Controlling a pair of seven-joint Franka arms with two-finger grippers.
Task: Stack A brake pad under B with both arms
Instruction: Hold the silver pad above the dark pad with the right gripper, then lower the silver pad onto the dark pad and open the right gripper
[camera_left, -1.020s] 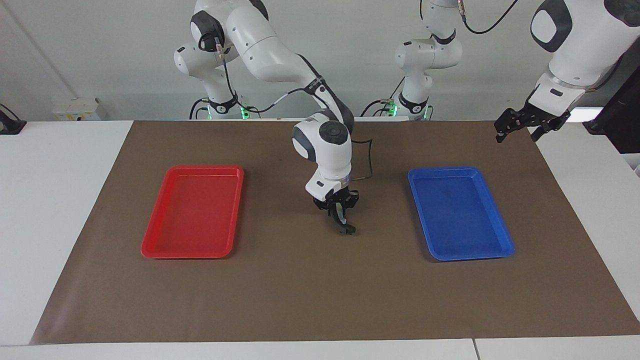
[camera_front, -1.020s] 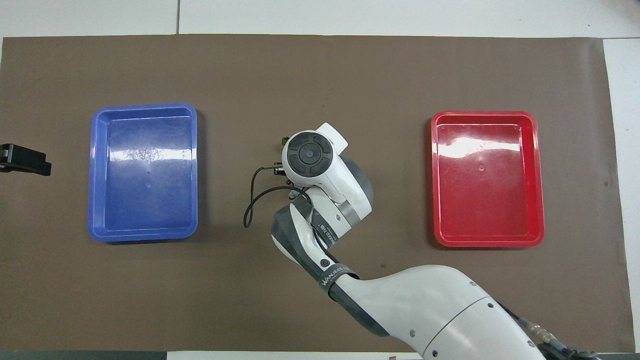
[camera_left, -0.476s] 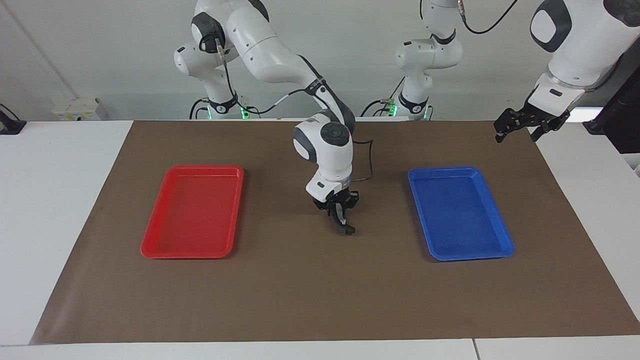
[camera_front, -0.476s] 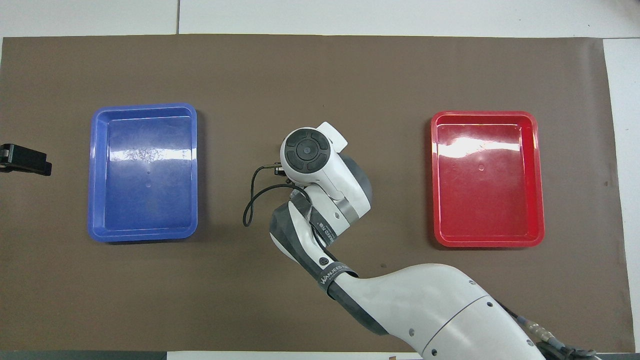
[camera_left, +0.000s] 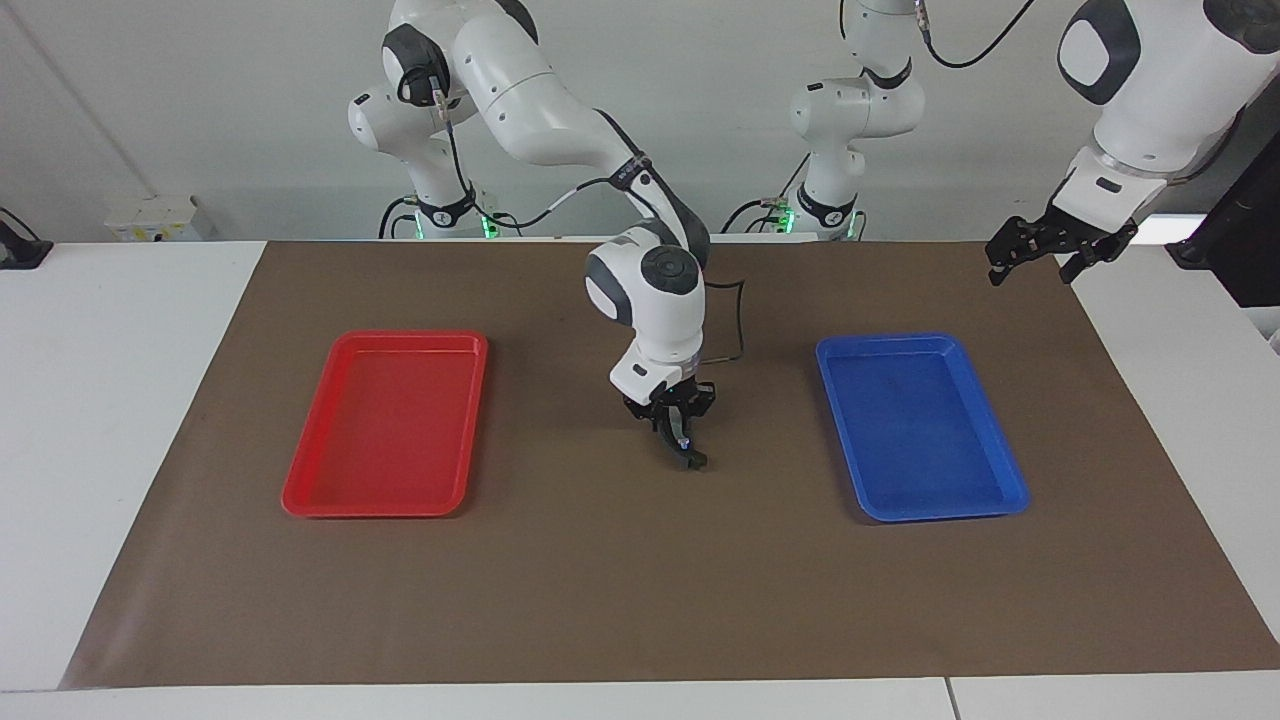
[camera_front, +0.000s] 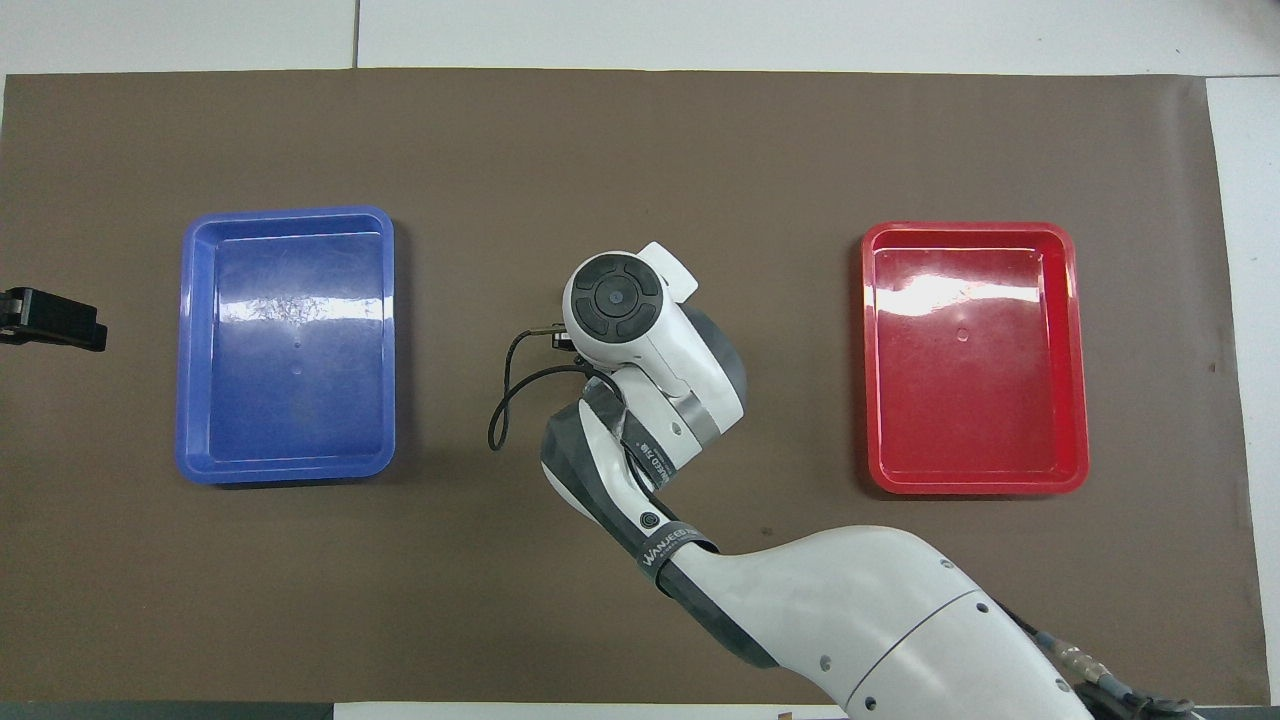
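Note:
My right gripper (camera_left: 679, 428) points down over the middle of the brown mat, between the two trays, and is shut on B (camera_left: 688, 454), a thin black piece with a small shiny spot. B lies flat under the fingertips, its underside at or just above the mat. In the overhead view the right arm's wrist (camera_front: 615, 300) covers both the gripper and B. The A brake pad is hidden. My left gripper (camera_left: 1038, 250) waits, open and holding nothing, raised over the mat's edge at the left arm's end; its dark tip (camera_front: 50, 320) shows at the overhead view's edge.
A red tray (camera_left: 410, 337) (camera_front: 968, 228) with nothing in it lies toward the right arm's end. A blue tray (camera_left: 885, 340) (camera_front: 287, 213), also with nothing in it, lies toward the left arm's end. A black cable (camera_front: 505, 390) loops off the right wrist.
The right wrist has shifted only slightly, still holding B. The left arm has barely moved.

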